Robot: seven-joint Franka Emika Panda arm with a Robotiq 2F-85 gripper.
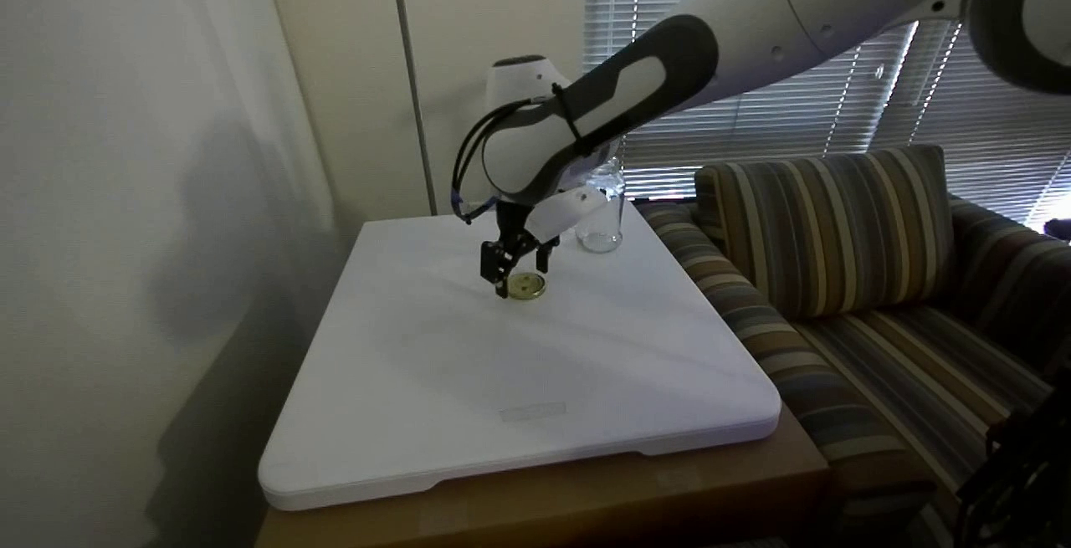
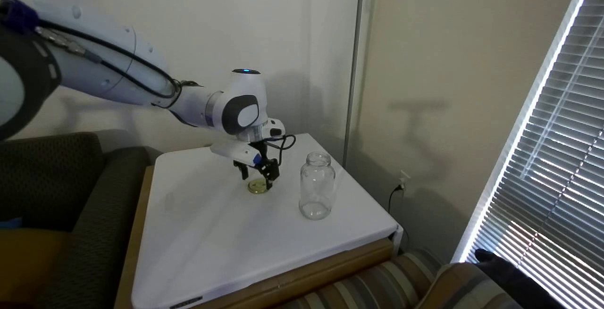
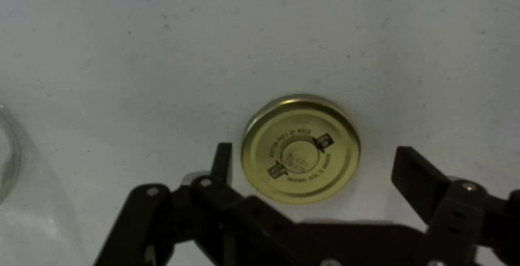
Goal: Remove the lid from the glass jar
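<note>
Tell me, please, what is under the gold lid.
The gold lid lies on the white board; the patch directly beneath and the lid's underside are covered in all views.

- lid (image 3: 300, 158) is lying on the worktop (image 1: 452, 364), claw (image 3: 313, 152) over it, fingers (image 3: 418, 180) either side
- jar (image 2: 317, 184) stands there too, right of the lid in both exterior views
- couch (image 1: 904, 364) sits alongside the worktop, on its right in an exterior view
</note>
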